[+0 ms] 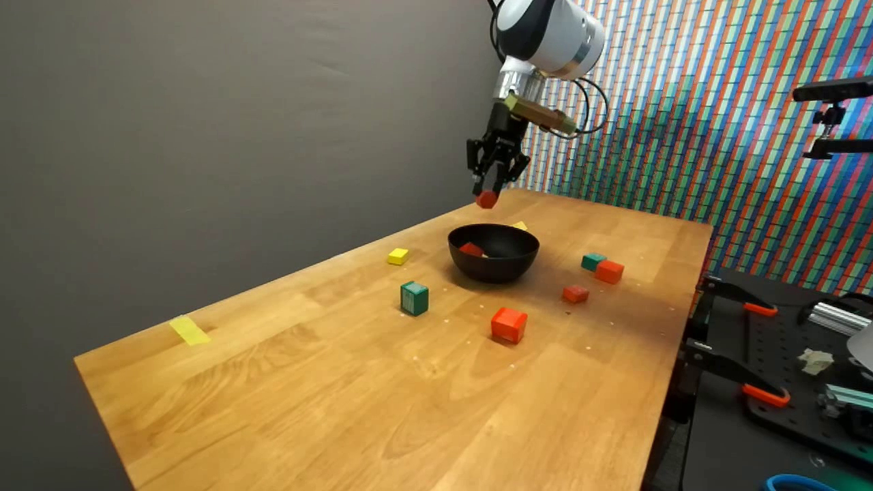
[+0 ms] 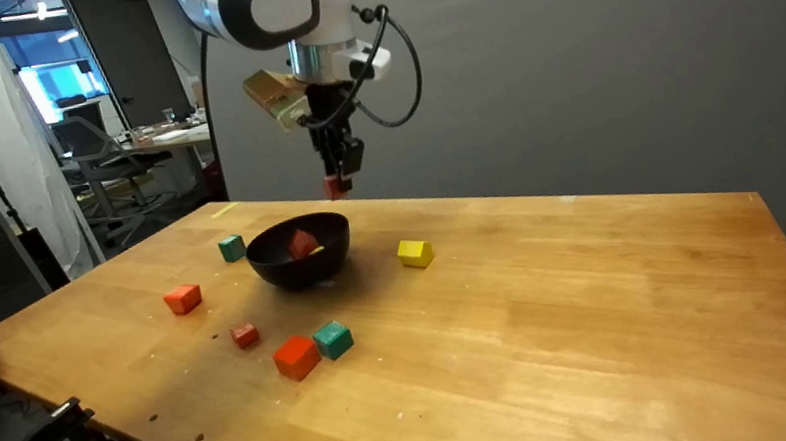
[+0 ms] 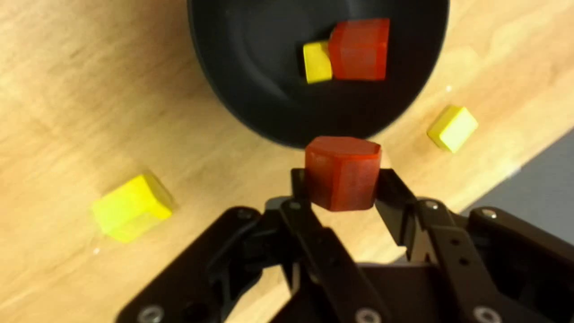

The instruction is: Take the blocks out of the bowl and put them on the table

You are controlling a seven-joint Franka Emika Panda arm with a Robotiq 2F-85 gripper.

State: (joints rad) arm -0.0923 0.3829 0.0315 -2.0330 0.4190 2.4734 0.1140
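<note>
Wrist view—block (image 3: 343, 175) gripped, seemingly aloft.

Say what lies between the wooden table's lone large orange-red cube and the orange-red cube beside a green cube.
A smaller red cuboid block lies between the lone orange-red cube and the paired orange-red cube, apart from both, in both exterior views.
</note>
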